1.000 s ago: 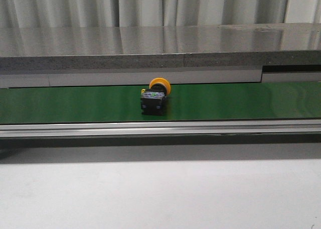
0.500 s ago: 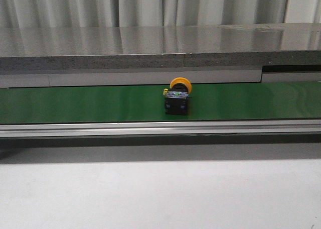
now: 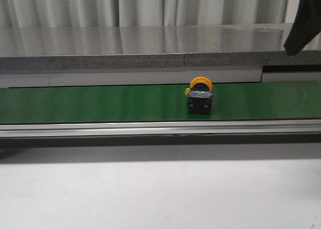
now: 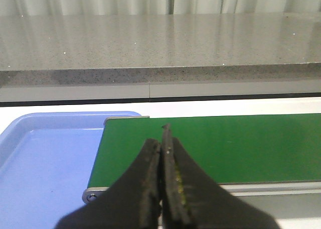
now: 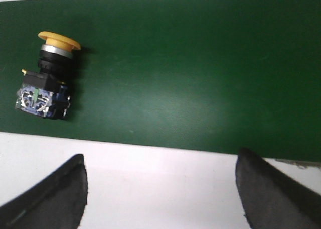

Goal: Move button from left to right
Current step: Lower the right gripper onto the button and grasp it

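- Yellow-capped button (image 3: 200,96), lying right of centre on the green belt (image 3: 90,103), is looking rigid, light; grip its blocky black body.
- Right gripper (image 5: 160,189) is hovering, jaws apart; left gripper (image 4: 164,153) jaws are pressing together.

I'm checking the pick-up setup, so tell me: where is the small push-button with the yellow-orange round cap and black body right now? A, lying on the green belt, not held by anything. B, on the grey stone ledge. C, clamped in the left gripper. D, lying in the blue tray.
A: the push-button lies on the green belt, the open right gripper apart from it, the left gripper shut and empty.
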You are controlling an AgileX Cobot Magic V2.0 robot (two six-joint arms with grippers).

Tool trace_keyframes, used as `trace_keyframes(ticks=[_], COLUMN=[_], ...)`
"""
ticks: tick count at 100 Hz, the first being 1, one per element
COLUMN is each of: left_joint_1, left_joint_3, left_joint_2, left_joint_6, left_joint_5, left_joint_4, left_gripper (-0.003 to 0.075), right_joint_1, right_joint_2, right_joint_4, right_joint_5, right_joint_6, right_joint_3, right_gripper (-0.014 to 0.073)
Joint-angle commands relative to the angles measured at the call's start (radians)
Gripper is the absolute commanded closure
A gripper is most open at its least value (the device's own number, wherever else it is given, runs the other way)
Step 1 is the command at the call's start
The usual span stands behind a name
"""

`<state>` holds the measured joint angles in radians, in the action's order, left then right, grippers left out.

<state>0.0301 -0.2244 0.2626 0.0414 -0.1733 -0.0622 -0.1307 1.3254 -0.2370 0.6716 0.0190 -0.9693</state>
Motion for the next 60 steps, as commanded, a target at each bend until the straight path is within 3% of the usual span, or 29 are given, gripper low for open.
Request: trace_keyframes(ticks=[1,31,60], left_joint_1=[0.009,0.009,0.009], left_joint_3=[-0.028,-0.028,-0.028], left_joint_2=[0.009,0.009,0.009], left_joint_6=[0.004,0.004,0.004], left_joint_5=[0.084,0.084,0.084], left_joint_4=[-0.009,-0.009,-0.009], left_gripper=[0.0741,0.0741,0.0741], right_joint_1=[-0.026,-0.121,-0.144], right_joint_2=[0.017,0.163,0.260], right_joint_4=[-0.019,-0.019,-0.017], right_joint_5=[-0.077,-0.120,-0.145], right_joint_6=[0.002,0.002,0.002], right_joint_3=[-0.046,-0.134,-0.194], right_gripper=[-0.0008,-0.0008,0.0002])
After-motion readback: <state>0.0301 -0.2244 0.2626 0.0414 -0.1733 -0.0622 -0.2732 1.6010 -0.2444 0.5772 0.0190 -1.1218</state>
